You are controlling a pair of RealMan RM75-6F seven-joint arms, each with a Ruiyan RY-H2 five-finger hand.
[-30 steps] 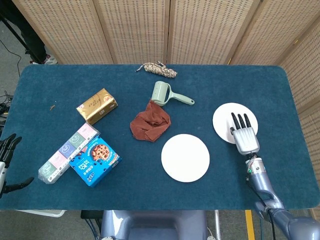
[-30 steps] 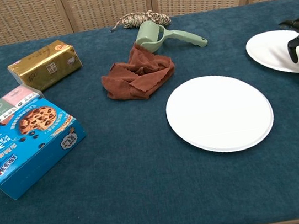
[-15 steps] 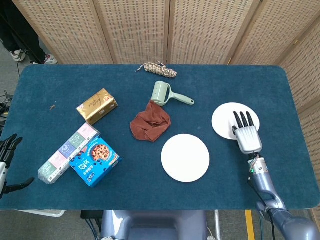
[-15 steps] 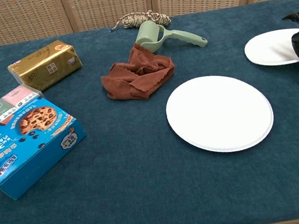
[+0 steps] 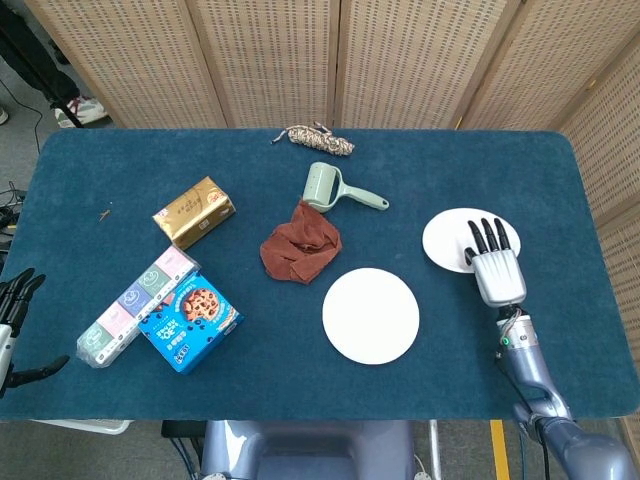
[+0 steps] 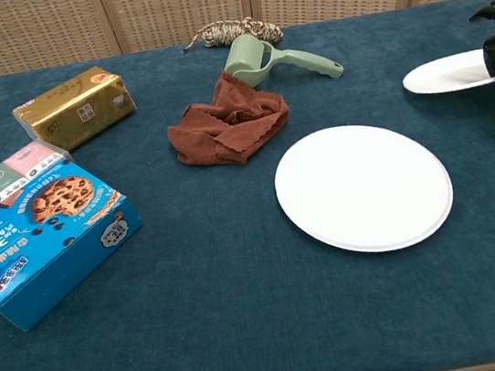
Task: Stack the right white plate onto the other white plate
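Right hand (image 5: pixel 497 270) grips the right plate (image 5: pixel 452 240), seemingly lifted; other plate (image 5: pixel 370 315) lies apart, edges unobstructed.

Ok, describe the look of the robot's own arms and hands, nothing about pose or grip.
The right hand has a silver-grey back shell with black fingers. Its forearm is a slim, glossy blue-grey tube with a small green light near the wrist. The left hand, at the picture's edge, shows black fingers and a pale section. No sleeves or markings are legible.

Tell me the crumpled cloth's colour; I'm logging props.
Rust brown crumpled cloth, clearest in the chest view.
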